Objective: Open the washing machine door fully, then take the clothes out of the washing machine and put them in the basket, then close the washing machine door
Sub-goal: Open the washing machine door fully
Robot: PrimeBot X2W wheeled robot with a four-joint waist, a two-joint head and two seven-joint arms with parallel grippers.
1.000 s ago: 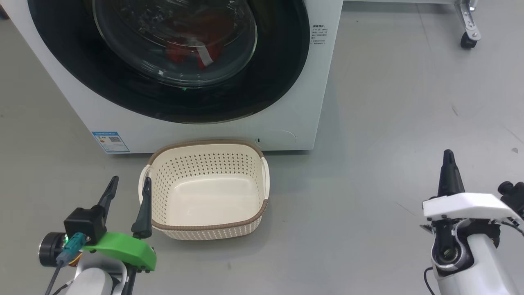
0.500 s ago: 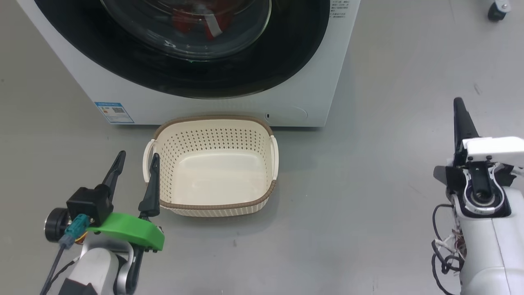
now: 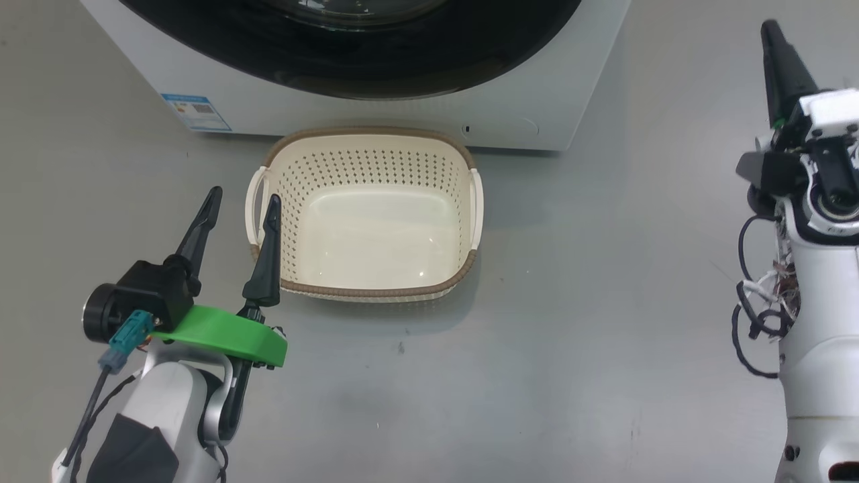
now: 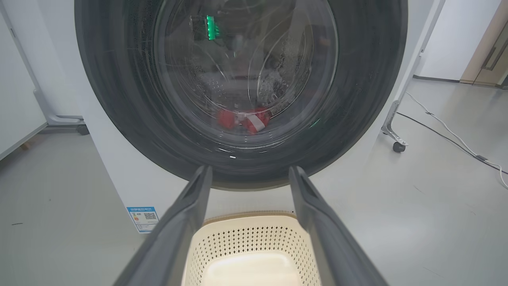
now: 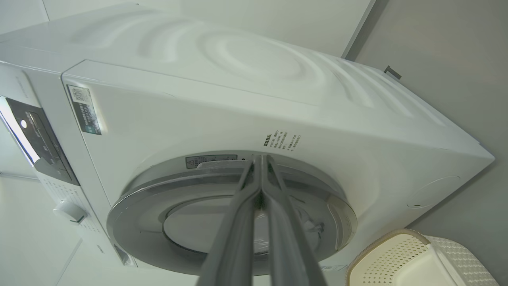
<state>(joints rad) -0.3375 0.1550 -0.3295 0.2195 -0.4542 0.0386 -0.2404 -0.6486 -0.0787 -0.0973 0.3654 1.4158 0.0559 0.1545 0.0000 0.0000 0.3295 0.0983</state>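
Observation:
The washing machine [image 3: 550,100] stands at the top of the head view with its door [image 4: 119,99] shut. Red clothes [image 4: 242,119] lie low in the drum, seen through the door glass. The cream basket [image 3: 376,292] sits empty on the floor just in front of the machine. My left gripper [image 3: 243,196] is open, raised above the basket's level and short of it, and its fingers [image 4: 182,222] point at the door. My right gripper [image 3: 772,30] is shut and raised at the right. In the right wrist view my right gripper [image 5: 260,157] points at the door's rim [image 5: 151,198].
A blue label [image 3: 198,111] marks the machine's lower left front. A frame leg on a caster [image 4: 393,135] and a floor cable [image 4: 456,143] lie to the machine's right. Bare grey floor [image 3: 604,302] spreads right of the basket.
The head camera has tilted down, so machine and basket slid up the picture. My right gripper has risen and moved forward towards the machine. The left gripper stays open.

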